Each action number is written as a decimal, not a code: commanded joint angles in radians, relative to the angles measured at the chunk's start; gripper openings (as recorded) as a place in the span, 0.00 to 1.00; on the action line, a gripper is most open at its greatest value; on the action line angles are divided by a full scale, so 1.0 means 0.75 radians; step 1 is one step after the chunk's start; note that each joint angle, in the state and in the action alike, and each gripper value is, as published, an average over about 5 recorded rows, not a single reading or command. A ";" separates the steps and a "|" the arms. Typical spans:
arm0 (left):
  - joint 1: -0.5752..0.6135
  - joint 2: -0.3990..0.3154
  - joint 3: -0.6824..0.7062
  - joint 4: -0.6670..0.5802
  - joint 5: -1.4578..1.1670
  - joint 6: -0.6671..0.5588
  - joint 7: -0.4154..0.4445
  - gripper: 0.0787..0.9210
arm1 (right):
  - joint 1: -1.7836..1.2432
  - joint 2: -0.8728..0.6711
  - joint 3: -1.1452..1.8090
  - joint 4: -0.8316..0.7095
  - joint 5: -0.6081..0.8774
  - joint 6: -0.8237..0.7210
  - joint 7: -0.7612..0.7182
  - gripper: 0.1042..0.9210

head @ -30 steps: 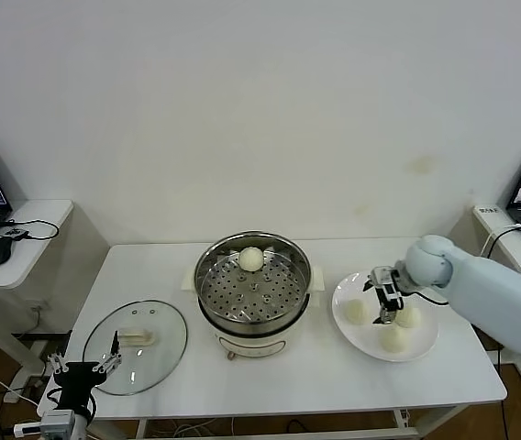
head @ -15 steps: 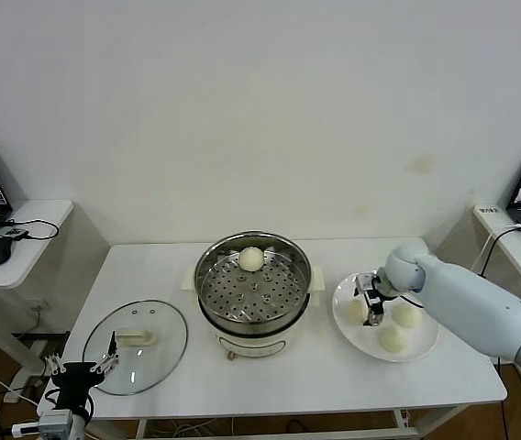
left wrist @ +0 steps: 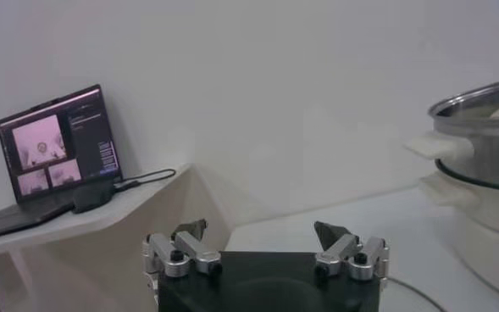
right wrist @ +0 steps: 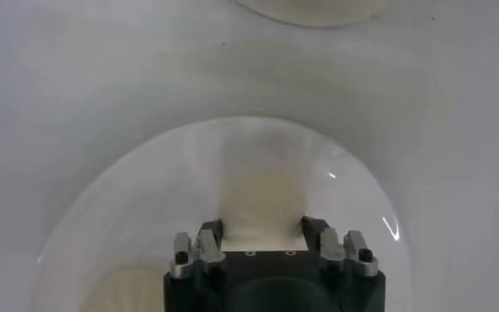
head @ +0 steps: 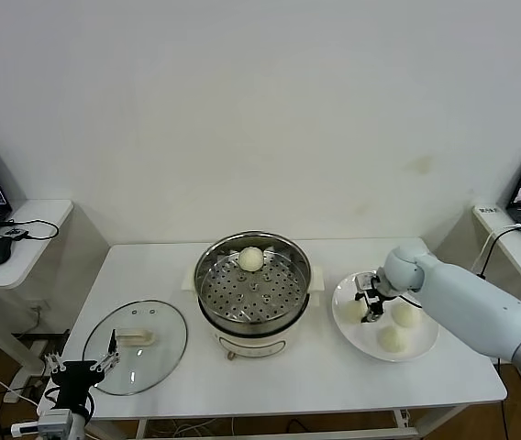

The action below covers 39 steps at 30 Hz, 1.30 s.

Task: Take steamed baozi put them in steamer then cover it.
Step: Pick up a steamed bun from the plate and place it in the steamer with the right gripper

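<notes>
1. The right gripper [head: 368, 302] is down on the left part of the white plate [head: 416, 350], its fingers [right wrist: 210, 231] pressed against the two sides of a baozi [right wrist: 262, 197], which sits between them.
2. In the right wrist view the bun fills the gap between the two fingertips, and the plate's pale surface lies all around them.
3. Two more baozi lie on the same plate: one [head: 406, 314] just beside the fingers on the side away from the steamer, one [head: 392, 338] nearer the table's front edge.
4. A fourth baozi [head: 251, 259] lies in the steamer [head: 252, 282], at the back of the holed basket, well apart from the right fingers.
5. The steamer stands mid-table, between the plate and the cover [head: 135, 346].
6. The cover lies flat on the table [head: 315, 379] at the left, handle up, off the steamer.
7. The left gripper [head: 83, 371] is held well up at the table's front left corner, just beside the cover's near rim, fingers [left wrist: 190, 231] spread wide with nothing between them.
8. In the left wrist view the steamer's steel wall [left wrist: 486, 127] shows well beyond those fingers, and a laptop [left wrist: 56, 156] sits on a side desk.
</notes>
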 commanded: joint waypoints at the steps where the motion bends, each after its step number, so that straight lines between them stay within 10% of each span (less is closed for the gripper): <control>1: -0.002 0.004 0.005 -0.010 0.001 0.002 0.002 0.88 | 0.213 -0.145 -0.053 0.138 0.153 -0.039 -0.021 0.58; 10: -0.004 0.010 0.016 -0.030 0.003 0.006 0.004 0.88 | 0.661 -0.176 -0.233 0.274 0.487 -0.136 -0.021 0.60; 23: 0.004 0.021 -0.003 -0.039 -0.008 0.006 0.005 0.88 | 0.907 0.318 -0.464 0.262 0.883 -0.383 0.163 0.61; 39: -0.009 0.003 -0.012 -0.038 -0.021 -0.001 0.006 0.88 | 0.623 0.750 -0.533 0.046 0.953 -0.616 0.359 0.61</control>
